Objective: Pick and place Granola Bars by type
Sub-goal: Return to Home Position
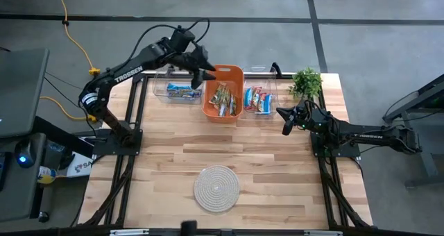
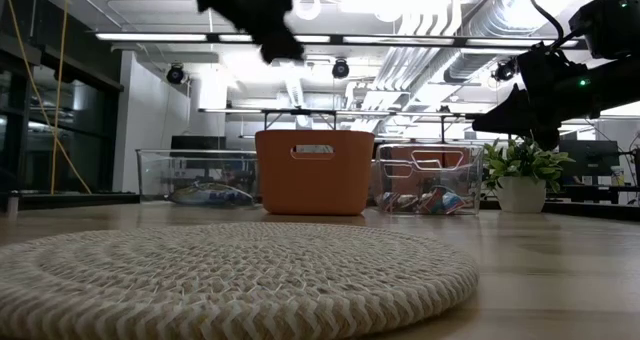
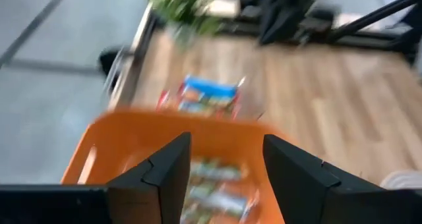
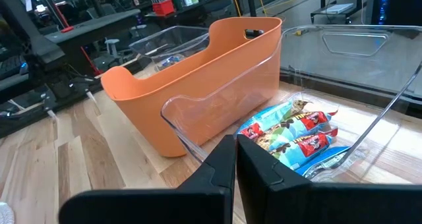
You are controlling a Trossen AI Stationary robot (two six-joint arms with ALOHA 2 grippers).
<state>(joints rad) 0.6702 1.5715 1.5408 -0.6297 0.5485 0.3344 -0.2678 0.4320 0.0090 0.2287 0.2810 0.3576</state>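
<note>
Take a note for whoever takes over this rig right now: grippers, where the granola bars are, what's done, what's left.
Left gripper: open, empty, raised over the orange bin.
Right gripper: shut, empty, beside the right clear bin.
Blue bars lie in the left clear bin, tan bars in the orange bin, red-and-blue bars in the right one.
Done: no bar shows loose on the table.
Left: probably only parking both arms.

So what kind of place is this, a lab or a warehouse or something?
Probably a robotics lab in an industrial-style hall: exposed ceiling ducts and strip lights overhead, a concrete floor, and the left arm and right arm mounted at a wooden table.
</note>
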